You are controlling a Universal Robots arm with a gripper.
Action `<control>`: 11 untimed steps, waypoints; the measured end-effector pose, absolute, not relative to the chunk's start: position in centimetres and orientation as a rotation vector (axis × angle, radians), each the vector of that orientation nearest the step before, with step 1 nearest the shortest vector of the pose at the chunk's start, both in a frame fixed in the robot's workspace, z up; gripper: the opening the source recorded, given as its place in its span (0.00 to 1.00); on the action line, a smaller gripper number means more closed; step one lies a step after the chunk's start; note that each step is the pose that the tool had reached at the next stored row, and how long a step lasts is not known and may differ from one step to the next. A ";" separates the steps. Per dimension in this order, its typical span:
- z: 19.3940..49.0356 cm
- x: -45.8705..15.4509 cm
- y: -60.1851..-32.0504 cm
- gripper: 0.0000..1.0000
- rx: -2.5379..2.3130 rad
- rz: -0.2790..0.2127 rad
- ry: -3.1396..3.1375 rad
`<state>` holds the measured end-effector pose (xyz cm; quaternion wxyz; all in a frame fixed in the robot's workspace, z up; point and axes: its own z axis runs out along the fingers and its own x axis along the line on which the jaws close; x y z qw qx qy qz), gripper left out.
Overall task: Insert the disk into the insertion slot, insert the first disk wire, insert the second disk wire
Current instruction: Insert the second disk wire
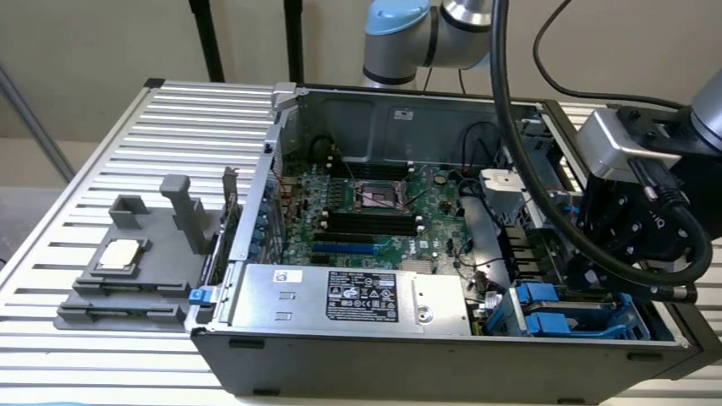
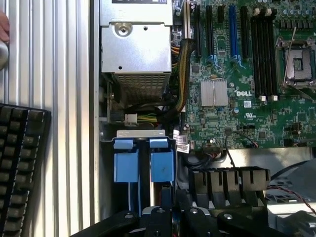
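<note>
Ribbed metal table (image 1: 101,127), beige wall (image 1: 90,42)

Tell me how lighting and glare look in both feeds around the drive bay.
Exterior view: even room light, the insertion slot is partly shaded by the arm and cables above it; mild sheen on the power-supply box. Wrist view: blue tabs are clearly lit, the gap below them is dark; bright reflection on the motherboard heatsink.

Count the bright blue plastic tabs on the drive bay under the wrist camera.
2: one bright blue plastic tab nearer the ribbed metal table, the other tab beside it, nearer the green motherboard. More may be hidden below.
</note>
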<state>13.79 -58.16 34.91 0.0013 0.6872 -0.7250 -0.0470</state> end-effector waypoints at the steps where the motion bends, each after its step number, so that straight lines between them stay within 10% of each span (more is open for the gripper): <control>1: 34.8 13.8 -58.2 0.16 2.157 -0.148 -2.275; 11: 34.4 14.2 -58.2 0.16 2.155 -0.151 -2.274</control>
